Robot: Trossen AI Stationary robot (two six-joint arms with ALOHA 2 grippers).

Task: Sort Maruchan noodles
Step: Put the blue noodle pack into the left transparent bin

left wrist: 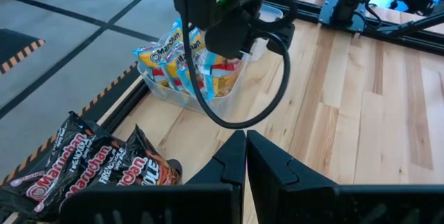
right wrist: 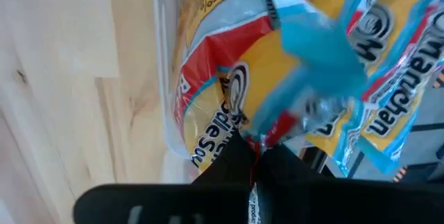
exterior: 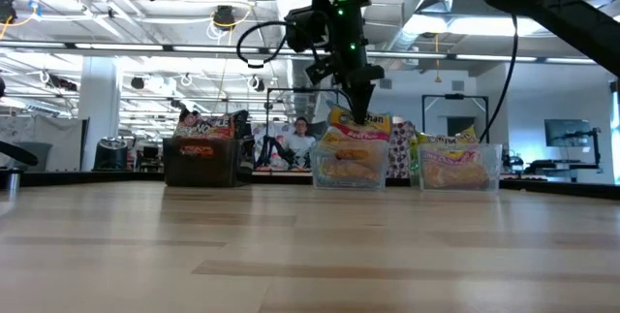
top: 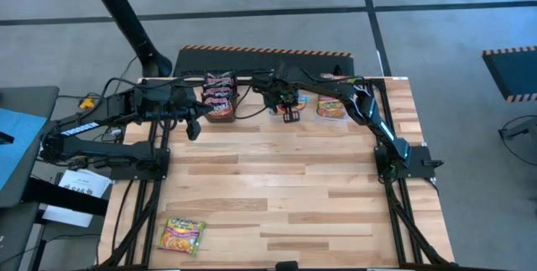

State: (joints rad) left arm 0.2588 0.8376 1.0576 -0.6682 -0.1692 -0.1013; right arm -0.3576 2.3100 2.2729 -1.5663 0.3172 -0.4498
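The right gripper [top: 291, 113] hangs over the middle clear tub [exterior: 350, 170], fingers pressed together on the edge of a blue-edged Maruchan packet [right wrist: 305, 64] being set among the packets already inside. Released crooked, it could slide over the rim (the tub looks full). One green-edged packet [top: 182, 235] lies far off at the near table corner. The left gripper [left wrist: 245, 158], closed and empty, waits beside the black box [top: 220, 103].
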